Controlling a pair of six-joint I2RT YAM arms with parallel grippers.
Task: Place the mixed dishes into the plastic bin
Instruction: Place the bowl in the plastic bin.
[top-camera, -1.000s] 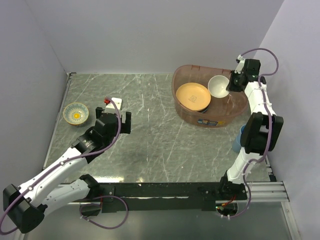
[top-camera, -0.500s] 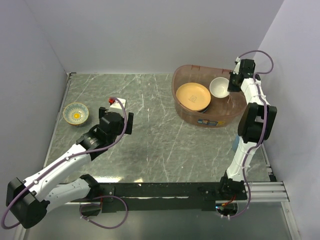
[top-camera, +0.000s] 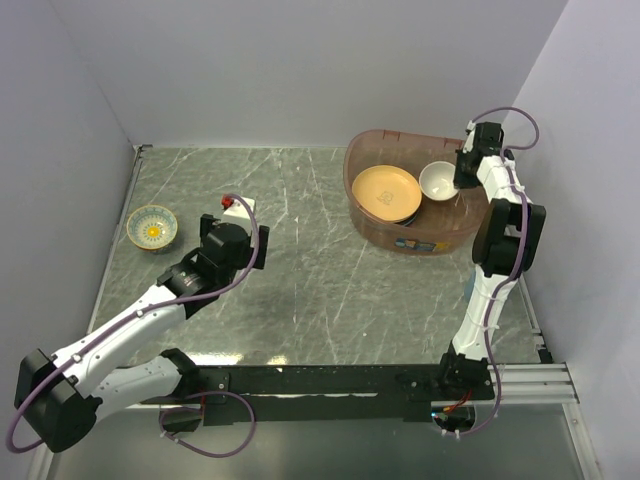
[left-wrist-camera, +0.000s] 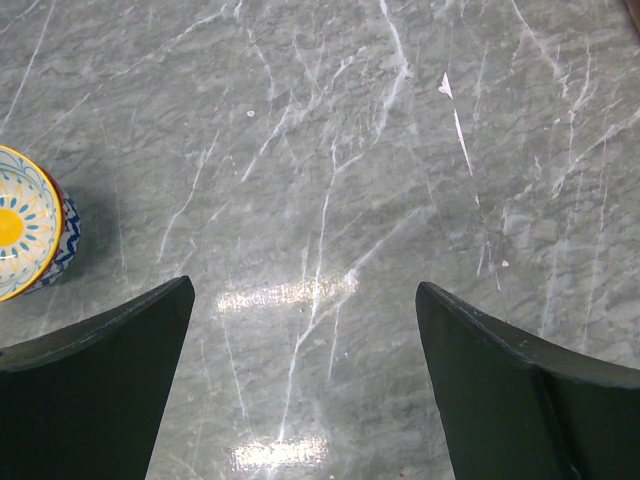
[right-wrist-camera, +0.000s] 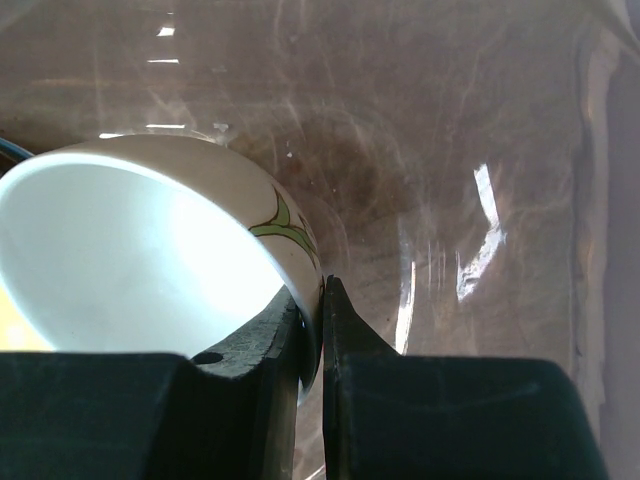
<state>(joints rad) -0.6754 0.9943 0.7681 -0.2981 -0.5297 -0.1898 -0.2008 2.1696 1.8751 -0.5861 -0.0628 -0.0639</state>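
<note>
Glossy, veined stone-look surface (left-wrist-camera: 330, 150); translucent, smooth plastic bin (right-wrist-camera: 420, 130); shiny glazed small cream bowl (right-wrist-camera: 120, 250); matt black left tool (left-wrist-camera: 305, 288).

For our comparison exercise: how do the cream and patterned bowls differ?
The cream bowl is plain white inside; the patterned bowl has a yellow centre. The right gripper pinches the cream bowl's rim over the bin; the patterned bowl sits free on the table. Both open upward.
</note>
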